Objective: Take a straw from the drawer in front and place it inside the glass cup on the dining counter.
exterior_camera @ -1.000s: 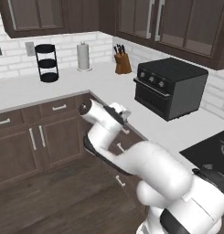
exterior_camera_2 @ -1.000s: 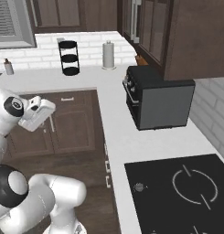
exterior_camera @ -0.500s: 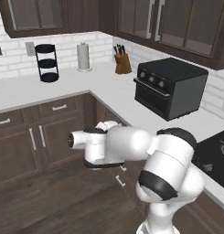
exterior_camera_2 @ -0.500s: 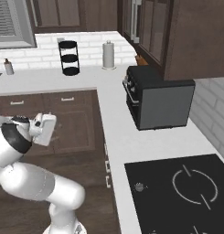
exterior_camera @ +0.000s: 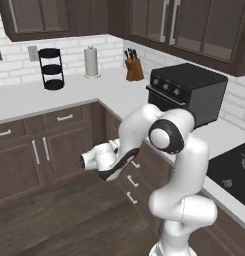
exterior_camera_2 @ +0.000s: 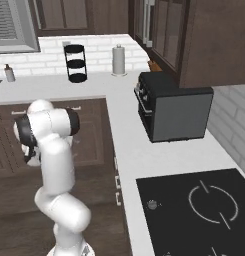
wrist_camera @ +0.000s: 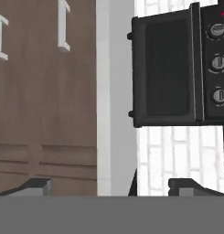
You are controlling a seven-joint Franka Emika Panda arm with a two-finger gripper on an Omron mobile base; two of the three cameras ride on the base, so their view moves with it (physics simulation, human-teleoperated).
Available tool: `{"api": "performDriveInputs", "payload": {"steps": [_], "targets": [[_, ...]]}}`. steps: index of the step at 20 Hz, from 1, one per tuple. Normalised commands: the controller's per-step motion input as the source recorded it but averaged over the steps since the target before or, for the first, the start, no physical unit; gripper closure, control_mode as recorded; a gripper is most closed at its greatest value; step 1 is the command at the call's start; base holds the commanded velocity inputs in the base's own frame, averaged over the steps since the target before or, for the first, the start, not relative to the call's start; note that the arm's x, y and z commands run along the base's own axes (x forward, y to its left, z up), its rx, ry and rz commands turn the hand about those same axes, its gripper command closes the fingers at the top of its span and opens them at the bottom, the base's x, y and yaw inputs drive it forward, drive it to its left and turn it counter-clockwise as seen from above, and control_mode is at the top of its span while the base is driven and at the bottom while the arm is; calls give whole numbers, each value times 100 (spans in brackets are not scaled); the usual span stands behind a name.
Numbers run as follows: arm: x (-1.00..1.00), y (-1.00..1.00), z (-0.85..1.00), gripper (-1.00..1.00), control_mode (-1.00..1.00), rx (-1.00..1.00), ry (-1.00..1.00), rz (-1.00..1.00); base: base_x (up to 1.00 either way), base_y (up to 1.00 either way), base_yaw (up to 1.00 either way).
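My gripper [wrist_camera: 112, 185] is open, its two dark fingertips [wrist_camera: 38, 184] wide apart with nothing between them. It looks across the white counter edge [wrist_camera: 114, 91] at dark-brown cabinet fronts [wrist_camera: 45, 91] with silver bar handles [wrist_camera: 63, 25]. In the left base view my wrist [exterior_camera: 100, 159] hangs low, close in front of the shut drawers [exterior_camera: 135, 165] under the counter by the oven. More shut drawers [exterior_camera: 65, 117] line the left run. The straw is hidden. The glass cup and the dining counter are out of view.
A black toaster oven [exterior_camera: 189, 92] [exterior_camera_2: 171, 112] [wrist_camera: 177, 68] stands on the white wall counter [exterior_camera: 24, 97]. A knife block [exterior_camera: 134, 70], a paper towel roll [exterior_camera: 90, 62] and a black tiered stand [exterior_camera: 51, 69] line the back. A cooktop [exterior_camera_2: 194, 210] lies at the right. Open wooden floor [exterior_camera: 54, 220] spreads below.
The arm's middle has risen upright and the hand has dropped from counter height to in front of the lower drawers. The jaws have stayed open.
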Motion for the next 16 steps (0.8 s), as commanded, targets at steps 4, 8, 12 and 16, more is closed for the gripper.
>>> {"api": "performDriveInputs", "payload": {"steps": [4,8,12,16], "targets": [[70,-16,-45,-100,-100,-10,0,-13,0,0,0],[74,-19,-41,-100,-100,-8,0,-12,0,0,0],[77,-31,-30,-100,-100,-5,0,-10,0,0,0],[84,-48,-13,-100,-100,0,1,-10,0,0,0]]}}
